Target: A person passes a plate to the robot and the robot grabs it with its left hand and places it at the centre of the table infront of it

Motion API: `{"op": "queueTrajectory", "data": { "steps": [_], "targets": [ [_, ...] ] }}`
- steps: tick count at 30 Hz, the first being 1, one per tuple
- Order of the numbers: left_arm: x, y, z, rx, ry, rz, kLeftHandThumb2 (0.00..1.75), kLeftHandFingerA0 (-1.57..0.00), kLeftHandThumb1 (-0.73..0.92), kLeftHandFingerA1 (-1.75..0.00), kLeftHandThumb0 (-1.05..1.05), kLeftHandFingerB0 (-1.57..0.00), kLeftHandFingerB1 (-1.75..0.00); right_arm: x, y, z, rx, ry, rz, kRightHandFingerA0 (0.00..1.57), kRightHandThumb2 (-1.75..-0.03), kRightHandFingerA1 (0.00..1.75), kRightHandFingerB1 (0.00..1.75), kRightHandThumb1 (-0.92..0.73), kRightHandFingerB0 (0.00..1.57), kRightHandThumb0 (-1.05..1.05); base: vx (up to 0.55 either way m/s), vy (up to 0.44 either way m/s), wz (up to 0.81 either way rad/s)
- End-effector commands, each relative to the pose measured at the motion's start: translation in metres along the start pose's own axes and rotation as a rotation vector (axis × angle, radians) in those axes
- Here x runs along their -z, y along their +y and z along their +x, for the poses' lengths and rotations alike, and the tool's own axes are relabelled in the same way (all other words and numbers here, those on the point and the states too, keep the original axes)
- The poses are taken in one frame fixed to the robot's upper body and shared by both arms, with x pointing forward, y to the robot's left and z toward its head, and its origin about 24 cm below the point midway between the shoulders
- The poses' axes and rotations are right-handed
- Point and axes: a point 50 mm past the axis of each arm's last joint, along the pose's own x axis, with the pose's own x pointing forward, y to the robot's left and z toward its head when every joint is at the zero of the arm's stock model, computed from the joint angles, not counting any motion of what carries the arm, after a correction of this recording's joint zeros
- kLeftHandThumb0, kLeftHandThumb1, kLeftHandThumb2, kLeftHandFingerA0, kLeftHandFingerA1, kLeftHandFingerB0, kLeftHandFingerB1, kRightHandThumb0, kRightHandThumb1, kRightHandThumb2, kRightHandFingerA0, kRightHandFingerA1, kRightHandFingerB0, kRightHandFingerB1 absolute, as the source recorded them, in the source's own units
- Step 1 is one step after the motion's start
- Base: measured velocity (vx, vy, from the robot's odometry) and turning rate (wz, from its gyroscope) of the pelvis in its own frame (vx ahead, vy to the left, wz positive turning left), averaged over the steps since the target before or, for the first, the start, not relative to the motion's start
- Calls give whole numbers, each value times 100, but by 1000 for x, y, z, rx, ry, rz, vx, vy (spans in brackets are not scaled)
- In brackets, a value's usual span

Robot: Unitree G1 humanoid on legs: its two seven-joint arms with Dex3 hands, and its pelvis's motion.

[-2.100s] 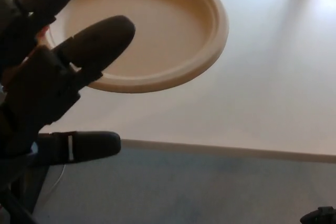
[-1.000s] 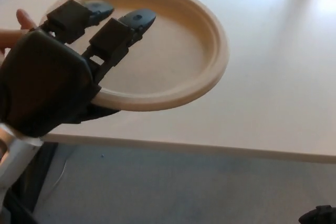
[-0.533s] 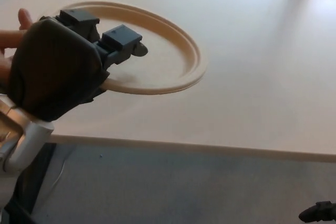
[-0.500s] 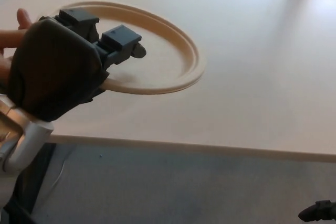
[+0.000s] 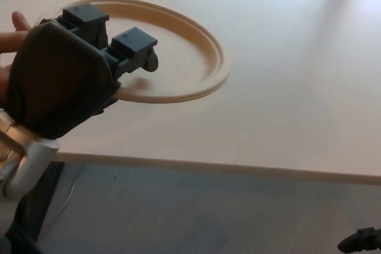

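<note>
A beige round plate (image 5: 184, 57) hangs tilted above the pale table (image 5: 286, 87) at the upper left. My left hand (image 5: 65, 75) is shut on the plate's near-left rim, its two fingers (image 5: 134, 46) curled over the rim into the plate. A person's fingers (image 5: 13, 28) show at the far left edge, beside the plate's left rim; whether they still touch it is hidden by my hand. Only a black tip of my right hand (image 5: 360, 240) shows at the bottom right corner.
The table's front edge (image 5: 238, 168) runs across the lower middle, with grey floor (image 5: 208, 218) below it. My left forearm's white cuff (image 5: 27, 159) comes in from the lower left.
My left hand turned over the plate's rim and its fingers curled shut on it. The plate tilted and dropped lower toward the table. In the last half second it barely shifted.
</note>
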Motion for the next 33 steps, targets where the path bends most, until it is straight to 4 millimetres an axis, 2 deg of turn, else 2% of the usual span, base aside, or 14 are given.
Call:
{"op": "queueTrajectory", "data": {
  "steps": [1,4,5,13,16,23,24,25,26,28,29,30,31,33],
  "targets": [
    [2,-1,0,-19,28,17,62,-85,66,-152,-21,-69,-106,6,1,-2,-8,17,-26,73,-63,65,52,-73,57,-68,0,0,0],
    [3,-2,3,3,28,42,59,-90,66,-149,-22,-73,-90,5,0,-2,-2,14,-15,72,-62,66,54,-75,60,-67,0,0,0],
    [3,-4,4,-2,31,39,58,-98,62,-142,-23,-86,-64,4,0,-1,-2,15,-14,72,-63,64,53,-74,56,-67,0,0,0],
    [4,-32,20,30,42,-5,58,-95,63,-152,-17,-80,-89,2,-1,0,11,12,17,71,-63,66,53,-72,50,-68,0,0,0],
    [3,-51,29,56,43,0,58,-99,61,-147,-25,-87,-55,1,-2,0,21,10,24,68,-62,67,52,-73,49,-68,0,0,0],
    [6,-79,42,134,40,43,58,-99,61,-143,-29,-82,-48,-1,-3,0,28,0,41,65,-62,65,53,-74,52,-66,0,0,0],
    [6,-84,44,164,43,52,59,-103,60,-132,-32,-79,-47,-2,-4,1,30,-2,34,59,-95,70,62,-56,46,-68,0,0,0],
    [6,-88,45,189,48,59,59,-103,60,-132,-32,-79,-47,-3,-5,1,30,-4,27,59,-95,70,62,-56,46,-68,0,0,0],
    [7,-95,46,213,49,72,57,-102,59,-134,-28,-83,-50,-5,-7,1,33,-4,13,64,-62,65,52,-75,48,-69,0,0,0],
    [10,-101,47,239,46,102,59,-101,59,-137,-30,-81,-49,-9,-9,2,38,-10,6,63,-63,65,53,-74,48,-68,0,0,0],
    [11,-103,47,244,48,106,57,-101,58,-137,-30,-83,-49,-9,-9,3,38,-10,5,57,-95,69,61,-56,45,-69,0,0,0],
    [12,-106,47,247,50,108,57,-101,58,-137,-30,-83,-49,-9,-9,3,37,-10,3,57,-95,69,61,-56,45,-69,0,0,0],
    [13,-114,47,299,65,124,59,-92,59,-137,-33,-81,-48,-9,-9,2,35,-15,13,65,-62,65,51,-74,48,-67,0,0,0],
    [16,-119,47,331,69,146,59,-91,59,-139,-33,-81,-48,-10,-9,2,34,-22,15,66,-63,65,51,-75,48,-67,0,0,0]
  ]
}}
